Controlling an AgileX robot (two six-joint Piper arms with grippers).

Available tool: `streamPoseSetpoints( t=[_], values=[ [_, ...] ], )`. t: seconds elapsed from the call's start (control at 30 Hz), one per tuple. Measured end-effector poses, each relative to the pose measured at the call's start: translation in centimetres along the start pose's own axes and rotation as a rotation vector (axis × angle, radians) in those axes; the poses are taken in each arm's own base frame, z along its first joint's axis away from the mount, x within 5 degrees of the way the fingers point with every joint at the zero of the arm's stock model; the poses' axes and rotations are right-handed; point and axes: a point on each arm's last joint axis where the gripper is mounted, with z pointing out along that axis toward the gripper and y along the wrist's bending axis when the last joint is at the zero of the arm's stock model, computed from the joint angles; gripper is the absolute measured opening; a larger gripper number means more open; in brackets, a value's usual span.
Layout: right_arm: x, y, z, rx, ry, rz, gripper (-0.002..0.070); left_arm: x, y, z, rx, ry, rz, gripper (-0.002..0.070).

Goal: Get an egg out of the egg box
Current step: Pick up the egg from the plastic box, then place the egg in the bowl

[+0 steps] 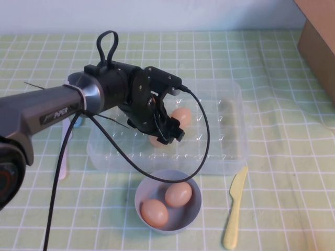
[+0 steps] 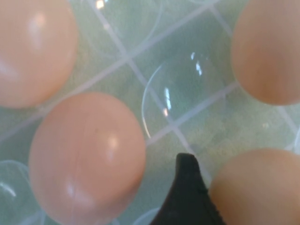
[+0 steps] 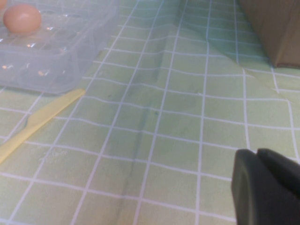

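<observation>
The clear egg box lies mid-table. My left gripper is down inside it. In the left wrist view several tan eggs sit in the dimples. One black fingertip is beside an egg, and the other finger is out of frame. Another egg shows beside the gripper, and part of one shows under it. My right gripper is shut and empty low over the cloth to the right of the box, outside the high view.
A grey-lilac bowl in front of the box holds two eggs. A yellow plastic knife lies to its right. A cardboard box stands at the far right. A pink utensil lies left of the box.
</observation>
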Motion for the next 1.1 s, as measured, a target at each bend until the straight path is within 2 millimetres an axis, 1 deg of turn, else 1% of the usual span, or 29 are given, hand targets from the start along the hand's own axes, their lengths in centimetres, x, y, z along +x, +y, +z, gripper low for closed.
streamPoseSetpoints(
  t=[0.23,0.33,0.4,0.5,0.57,0.6,0.67,0.77,0.87,0.93,1.03,1.1],
  values=[
    [0.0,0.0,0.0,0.000,0.000,0.000,-0.0017,0.0,0.0,0.2,-0.002,0.000,0.002,0.0435],
    [0.0,0.0,0.0,0.000,0.000,0.000,-0.0017,0.1,0.0,-0.1,-0.001,0.013,0.005,0.0422],
    [0.0,0.0,0.0,0.000,0.000,0.000,-0.0017,0.2,0.0,-0.6,0.000,0.039,0.009,0.0403],
    [0.0,0.0,0.0,0.000,0.000,0.000,-0.0017,0.3,0.0,-2.4,-0.005,0.066,0.031,0.0379],
    [0.0,0.0,0.0,0.000,0.000,0.000,-0.0017,0.4,0.0,-4.1,-0.003,0.091,0.075,0.0375],
    [0.0,0.0,0.0,0.000,0.000,0.000,-0.0017,0.5,-0.1,-4.7,-0.001,0.098,0.102,0.0375],
    [0.0,0.0,0.0,0.000,0.000,0.000,-0.0017,0.6,-0.2,-6.8,0.008,0.118,0.194,0.0373],
    [0.0,0.0,0.0,0.000,0.000,0.000,-0.0017,1.1,-0.4,-9.7,0.035,0.154,0.378,0.0372],
    [0.0,0.0,0.0,0.000,0.000,0.000,-0.0017,1.9,-0.9,-12.4,0.105,0.193,0.525,0.0372],
    [0.0,0.0,0.0,0.000,0.000,0.000,-0.0017,2.2,-1.3,-13.9,0.149,0.177,0.579,0.0372],
    [0.0,0.0,0.0,0.000,0.000,0.000,-0.0017,2.3,-2.0,-15.3,0.213,0.130,0.583,0.0372],
    [0.0,0.0,0.0,0.000,0.000,0.000,-0.0017,2.5,-2.6,-15.4,0.259,0.118,0.577,0.0372]
  ],
)
